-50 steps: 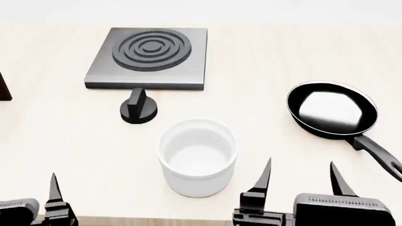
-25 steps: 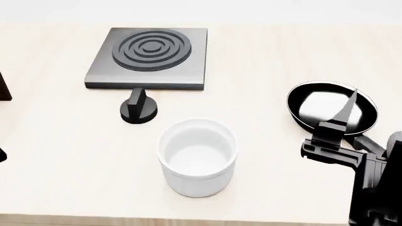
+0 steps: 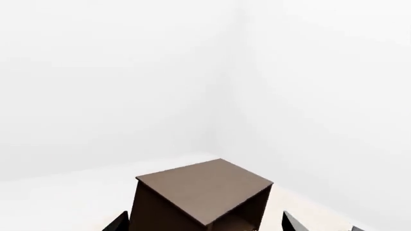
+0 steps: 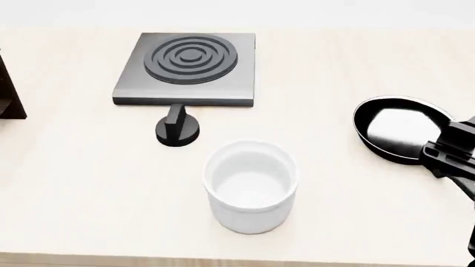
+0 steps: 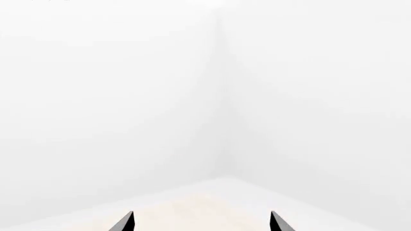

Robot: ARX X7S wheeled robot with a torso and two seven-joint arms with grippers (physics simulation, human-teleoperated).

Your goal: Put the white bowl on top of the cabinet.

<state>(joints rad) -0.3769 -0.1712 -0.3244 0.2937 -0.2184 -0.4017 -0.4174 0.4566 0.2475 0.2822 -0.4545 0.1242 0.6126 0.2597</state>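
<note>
Status: the task is not started in any material sense. The white bowl [image 4: 252, 186] stands upright and empty on the tabletop [image 4: 89, 183], near its front edge, and nothing is touching it. The cabinet [image 4: 9, 92] shows in my head view only as a dark sliver at the far left edge, well apart from the bowl. My left wrist view gives it better: the cabinet [image 3: 202, 197] has a flat brown top that is bare, with one side open.

Left claw [image 3: 204, 225]: only two dark tips show at the edge of the left wrist view, standing wide apart with nothing between them, so I report it spread. It is pointed toward the cabinet and does not appear in the head view.

Right claw [image 5: 200, 222]: two tips likewise show well apart and hold nothing; spread. In the head view part of the right arm [image 4: 453, 153] sits at the right edge, over the black frying pan [image 4: 401, 133], some way from the bowl.

Other items noted: a grey stove plate [image 4: 189, 69] at the rear of the tabletop, with a black knob [image 4: 177, 130] just in front of it, between plate and bowl.

Outstanding, in my judgement: approach the bowl, grip it, lift, carry it left across the tabletop, and set it on the cabinet top. Every one of these steps remains.
</note>
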